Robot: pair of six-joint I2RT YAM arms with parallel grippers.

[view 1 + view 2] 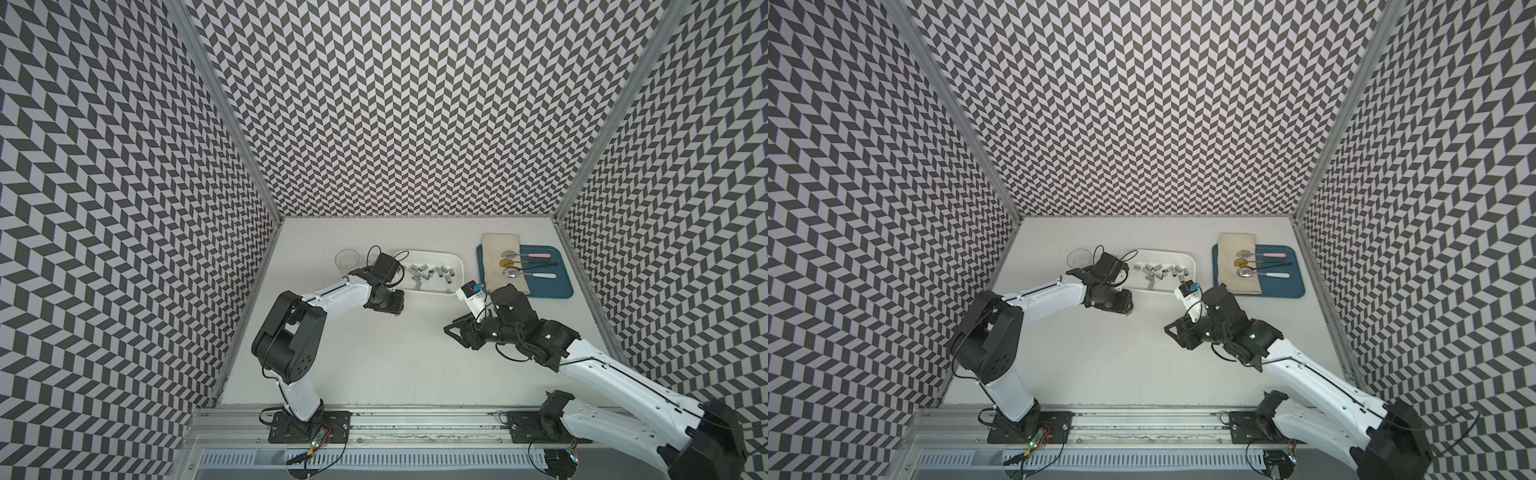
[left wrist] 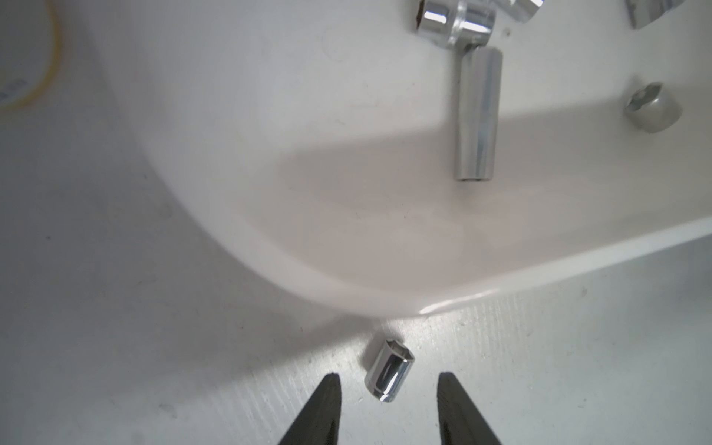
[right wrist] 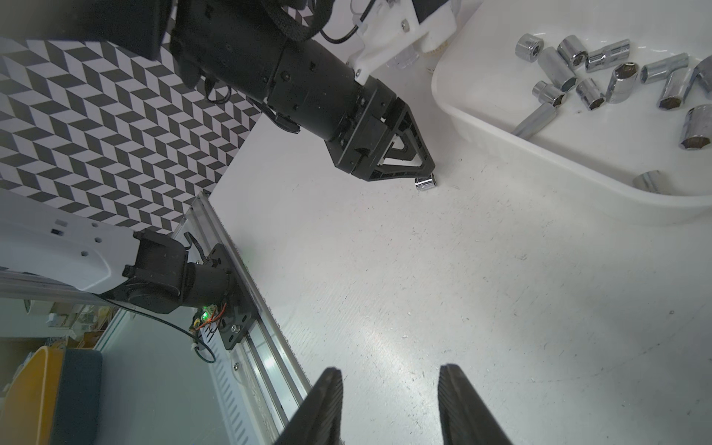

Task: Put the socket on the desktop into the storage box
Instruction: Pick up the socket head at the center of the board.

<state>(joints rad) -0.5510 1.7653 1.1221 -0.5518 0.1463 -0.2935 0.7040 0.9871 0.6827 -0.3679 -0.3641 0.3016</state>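
The left arm [image 1: 291,332] was folded sharply at the elbow, its forearm reaching toward the storage box's [image 2: 327,215] near-left corner with the wrist bent downward. The left gripper [image 2: 388,379] pointed at the desktop [image 1: 374,353], jaws released and parted, gripping nothing. The socket [image 2: 389,370] lay on its side on the desktop just ahead of the fingertips [image 2: 331,389], touching neither of them, just outside the box's rounded rim. It was a short, mirror-bright chrome cylinder, its open end turned toward the box. Inside the box lay a scatter of other chrome sockets [image 3: 578,77]. The right arm [image 1: 602,374] stretched in low from the right, and the right gripper [image 3: 389,371] pointed at bare desktop near the box's near-right corner, jaws spread and empty.
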